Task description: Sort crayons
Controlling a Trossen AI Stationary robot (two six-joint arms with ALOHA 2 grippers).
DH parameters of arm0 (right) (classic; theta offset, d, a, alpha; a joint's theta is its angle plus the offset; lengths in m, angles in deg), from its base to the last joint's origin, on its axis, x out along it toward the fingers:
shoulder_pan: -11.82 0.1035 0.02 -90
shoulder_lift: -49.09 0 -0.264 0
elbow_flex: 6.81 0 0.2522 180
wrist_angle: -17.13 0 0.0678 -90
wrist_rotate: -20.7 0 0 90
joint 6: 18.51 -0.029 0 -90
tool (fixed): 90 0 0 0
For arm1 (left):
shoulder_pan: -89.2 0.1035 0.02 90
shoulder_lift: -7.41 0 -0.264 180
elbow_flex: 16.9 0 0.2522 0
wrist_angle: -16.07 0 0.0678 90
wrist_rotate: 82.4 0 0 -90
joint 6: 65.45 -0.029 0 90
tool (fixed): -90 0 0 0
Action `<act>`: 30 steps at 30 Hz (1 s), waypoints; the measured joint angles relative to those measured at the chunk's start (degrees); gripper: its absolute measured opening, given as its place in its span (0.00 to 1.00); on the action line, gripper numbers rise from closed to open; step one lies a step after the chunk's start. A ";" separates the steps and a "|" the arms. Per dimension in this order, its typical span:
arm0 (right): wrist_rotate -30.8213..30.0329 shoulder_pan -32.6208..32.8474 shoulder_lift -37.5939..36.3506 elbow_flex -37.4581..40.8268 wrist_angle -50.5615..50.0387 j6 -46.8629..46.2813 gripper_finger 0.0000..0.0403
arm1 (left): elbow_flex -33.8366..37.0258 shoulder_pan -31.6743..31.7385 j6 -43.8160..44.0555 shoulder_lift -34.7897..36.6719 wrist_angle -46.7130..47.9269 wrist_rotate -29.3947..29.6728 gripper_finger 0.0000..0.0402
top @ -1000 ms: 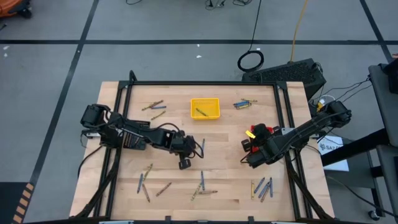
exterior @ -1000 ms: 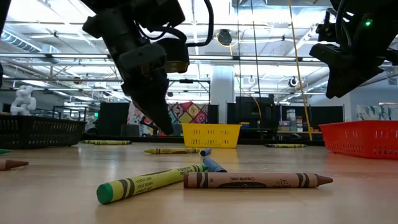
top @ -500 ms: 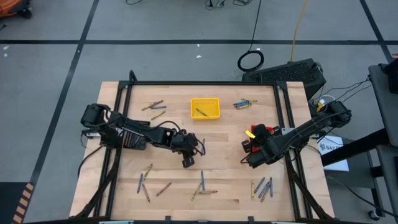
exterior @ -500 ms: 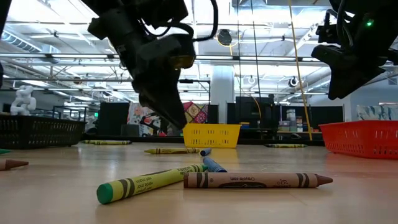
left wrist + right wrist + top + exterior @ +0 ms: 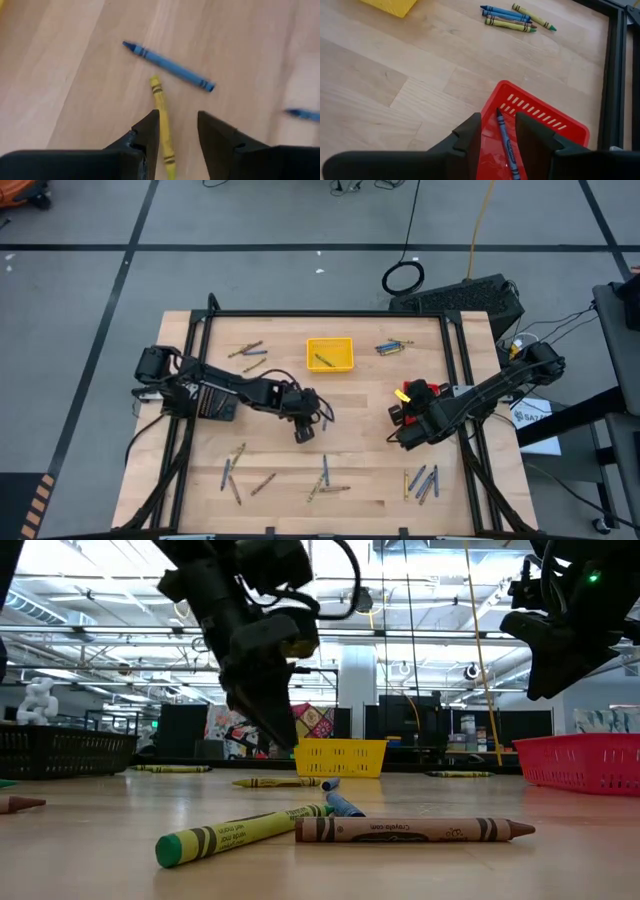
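Red tray [image 5: 546,131] — one blue crayon [image 5: 505,144] inside.

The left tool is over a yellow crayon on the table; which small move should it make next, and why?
Probably lower straight down and close. In the left wrist view the left tool is open, and the yellow crayon lies on the wood partly between its fingers, not yet gripped. The blue crayon lies apart beyond it, so it should not interfere.

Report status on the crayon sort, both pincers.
Left pincer open above yellow crayon, blue crayon just beyond. Right pincer open over red tray, blue crayon inside. Nothing obstructing.
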 joint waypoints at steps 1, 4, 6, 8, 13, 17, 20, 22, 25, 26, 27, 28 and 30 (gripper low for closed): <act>0.01 0.00 0.00 0.00 0.20 0.00 0.27 | -0.97 0.00 -0.60 -1.04 1.45 0.29 0.31; 0.01 -0.02 0.00 0.00 0.85 -0.02 0.27 | -3.79 0.00 -2.78 -3.27 4.43 1.55 0.31; -0.01 0.00 -0.01 -0.02 1.13 0.00 0.27 | -4.93 0.00 -3.21 -3.66 6.56 3.90 0.31; 0.05 -0.01 0.01 -0.02 1.61 0.05 0.27 | -5.16 0.28 -3.29 -3.76 7.28 4.78 0.31; 0.12 0.04 0.00 -0.02 1.69 0.52 0.27 | -5.12 0.28 -2.93 -3.80 8.14 3.87 0.31; 0.10 0.04 0.00 -0.02 1.74 0.52 0.27 | -5.05 0.15 -2.50 -4.81 8.52 2.19 0.31; 0.09 0.04 0.00 -0.02 1.96 0.50 0.27 | -5.07 -0.07 -2.50 -4.74 8.09 2.16 0.31; 0.10 0.04 0.00 -0.02 1.99 0.50 0.27 | -5.12 -0.11 -2.50 -5.20 8.25 2.13 0.31; 0.12 0.04 0.00 -0.02 2.10 0.48 0.27 | -5.04 -0.11 -2.50 -5.77 8.41 1.61 0.31; 0.12 0.04 0.00 -0.02 2.16 0.48 0.27 | -5.06 -0.11 -2.47 -5.82 8.18 0.93 0.31; 0.13 0.04 0.00 -0.02 2.19 0.48 0.27 | -5.06 -0.11 -2.39 -5.88 8.55 0.58 0.31; 0.14 0.04 0.00 -0.02 2.18 0.46 0.27 | -5.06 -0.11 -2.35 -5.96 8.76 0.40 0.31; 0.14 0.04 0.00 -0.02 2.19 0.46 0.27 | -5.06 -0.11 -2.34 -6.51 7.80 0.38 0.31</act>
